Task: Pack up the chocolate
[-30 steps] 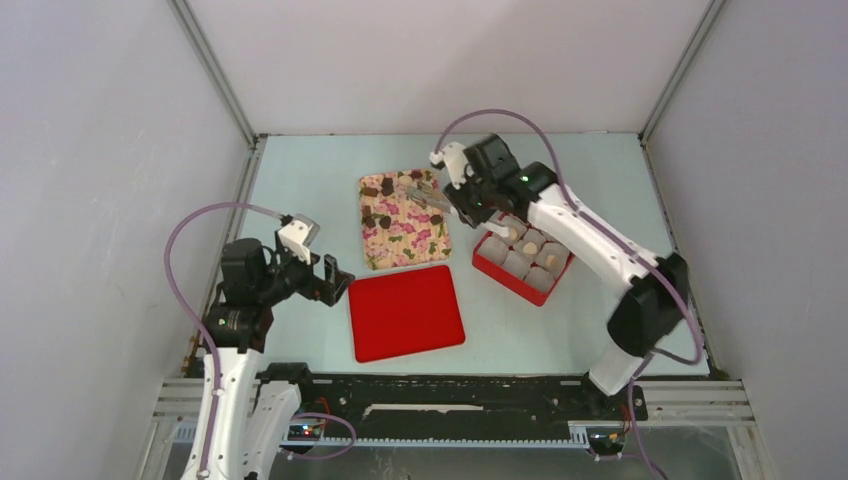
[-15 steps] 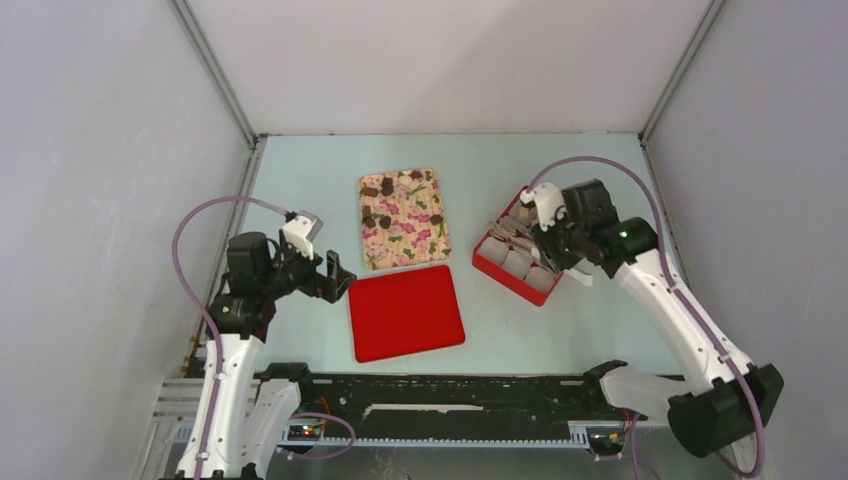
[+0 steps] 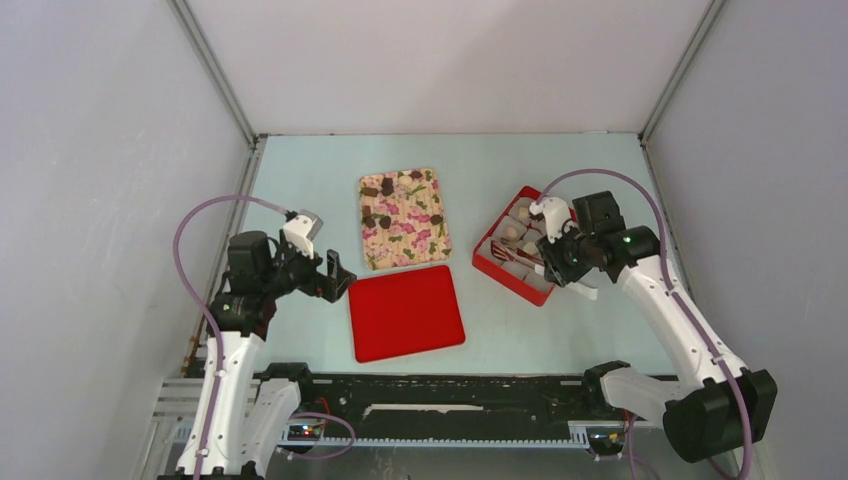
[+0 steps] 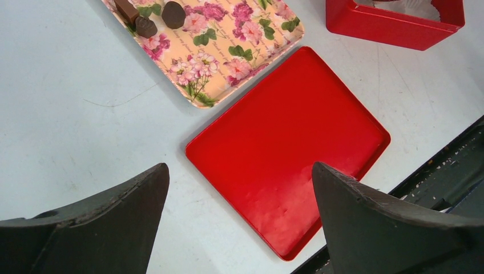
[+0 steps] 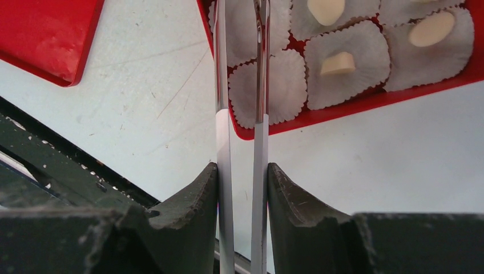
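Several dark chocolates point(image 3: 377, 217) lie on a floral tray point(image 3: 410, 235); three show in the left wrist view point(image 4: 173, 14). Pale chocolates point(image 5: 337, 63) sit in white paper cups inside the red box point(image 3: 507, 277). My right gripper point(image 3: 556, 255) is shut on metal tongs point(image 5: 221, 114), which reach over the box's near-left cups point(image 5: 285, 85). The tong tips are cut off in the right wrist view, so I cannot tell if they hold anything. My left gripper point(image 4: 240, 171) is open and empty above the red lid's point(image 4: 291, 148) left edge.
The flat red lid point(image 3: 405, 312) lies between the arms, just in front of the floral tray. The black rail point(image 3: 450, 390) runs along the table's near edge. Grey walls enclose the table on three sides.
My right arm swung the tongs from over the floral tray rightward to the red box, then slightly nearer. The left arm has barely moved.
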`<state>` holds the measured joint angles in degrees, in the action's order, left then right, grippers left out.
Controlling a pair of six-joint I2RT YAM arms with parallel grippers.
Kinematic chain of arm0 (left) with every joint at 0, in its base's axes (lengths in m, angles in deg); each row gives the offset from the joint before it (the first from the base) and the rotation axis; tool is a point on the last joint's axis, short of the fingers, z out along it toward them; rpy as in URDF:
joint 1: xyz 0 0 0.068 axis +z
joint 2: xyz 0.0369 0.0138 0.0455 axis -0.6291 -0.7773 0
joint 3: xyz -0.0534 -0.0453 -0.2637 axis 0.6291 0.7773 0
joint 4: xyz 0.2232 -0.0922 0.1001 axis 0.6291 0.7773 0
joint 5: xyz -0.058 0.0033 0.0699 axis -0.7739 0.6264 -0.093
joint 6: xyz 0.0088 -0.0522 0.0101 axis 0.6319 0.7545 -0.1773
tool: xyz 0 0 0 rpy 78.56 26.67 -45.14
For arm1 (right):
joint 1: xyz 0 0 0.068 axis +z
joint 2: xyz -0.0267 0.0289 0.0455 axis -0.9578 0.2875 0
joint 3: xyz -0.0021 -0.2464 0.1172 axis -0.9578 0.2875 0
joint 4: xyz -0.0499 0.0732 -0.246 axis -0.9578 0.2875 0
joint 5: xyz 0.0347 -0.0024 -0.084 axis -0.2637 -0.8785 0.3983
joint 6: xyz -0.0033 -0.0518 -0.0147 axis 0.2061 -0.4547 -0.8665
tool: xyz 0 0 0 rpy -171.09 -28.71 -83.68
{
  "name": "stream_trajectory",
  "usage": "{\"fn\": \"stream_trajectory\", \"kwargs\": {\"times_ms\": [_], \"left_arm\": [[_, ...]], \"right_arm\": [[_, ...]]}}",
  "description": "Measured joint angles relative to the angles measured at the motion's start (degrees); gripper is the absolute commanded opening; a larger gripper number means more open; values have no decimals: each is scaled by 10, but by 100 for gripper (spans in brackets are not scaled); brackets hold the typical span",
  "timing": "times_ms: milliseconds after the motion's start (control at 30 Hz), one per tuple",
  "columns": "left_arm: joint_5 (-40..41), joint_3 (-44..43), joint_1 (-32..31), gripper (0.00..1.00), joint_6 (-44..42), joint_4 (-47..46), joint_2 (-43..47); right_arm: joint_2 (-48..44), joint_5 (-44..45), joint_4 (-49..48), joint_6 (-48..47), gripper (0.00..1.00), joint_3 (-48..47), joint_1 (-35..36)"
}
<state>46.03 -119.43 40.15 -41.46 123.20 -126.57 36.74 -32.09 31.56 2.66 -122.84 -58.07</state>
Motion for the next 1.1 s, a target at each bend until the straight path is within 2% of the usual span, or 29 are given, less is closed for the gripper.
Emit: {"fn": "stream_trajectory", "kwargs": {"times_ms": [200,333,700,933,1100], "left_arm": [[0,0,0,98,0,0,8],[0,0,1,98,0,0,10],[0,0,1,98,0,0,10],[0,0,1,98,0,0,8],[-1,0,1,98,0,-1,8]], "right_arm": [[38,-22,-22,3,27,0,0],[61,-26,-38,6,34,2,-1],[62,-28,-52,13,41,3,-1],[23,-26,-52,17,37,3,-1],[-38,-25,-58,17,34,3,-1]]}}
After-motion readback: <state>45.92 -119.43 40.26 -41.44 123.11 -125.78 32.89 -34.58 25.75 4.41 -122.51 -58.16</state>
